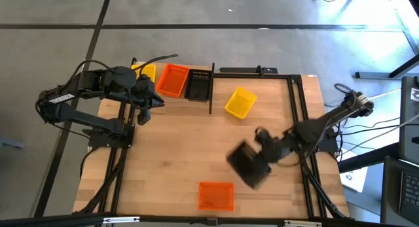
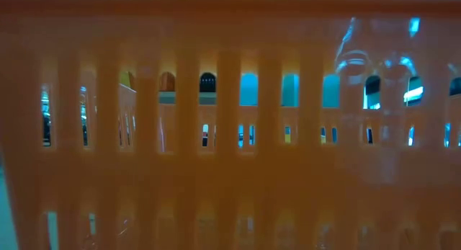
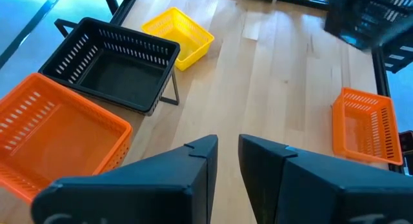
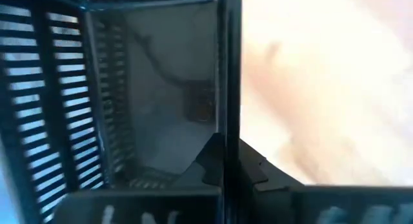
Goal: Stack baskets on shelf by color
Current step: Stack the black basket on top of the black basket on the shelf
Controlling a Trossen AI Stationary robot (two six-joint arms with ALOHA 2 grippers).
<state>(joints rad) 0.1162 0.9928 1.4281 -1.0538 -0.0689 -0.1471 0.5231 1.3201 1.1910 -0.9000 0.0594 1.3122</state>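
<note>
My right gripper point(image 1: 264, 150) is shut on a black mesh basket point(image 1: 249, 165) above the table's right middle; the right wrist view looks into that basket point(image 4: 116, 88). My left gripper point(image 1: 149, 100) waits just in front of the shelf point(image 1: 211, 89), its fingers point(image 3: 205, 161) a narrow gap apart and holding nothing. A yellow point(image 1: 146, 71), an orange point(image 1: 173, 80) and a black basket point(image 1: 198, 85) sit side by side in the shelf at the far edge. A loose yellow basket point(image 1: 241, 103) rests on the table right of the shelf. An orange basket point(image 1: 216, 195) rests at the near edge. My right gripper point(image 4: 231, 167) pinches one side wall of the black basket point(image 4: 227, 108) at its rim, one finger point(image 4: 210, 161) inside the basket and one point(image 4: 261, 172) outside. It comes from the table's right. The basket looks lifted clear of the table.
The orange basket at the near edge stands right against the low camera and fills its view point(image 2: 230, 135). Black frame rails point(image 1: 304, 116) run along the table's right and left sides. Bare wood point(image 1: 177, 148) lies between the shelf and the near orange basket.
</note>
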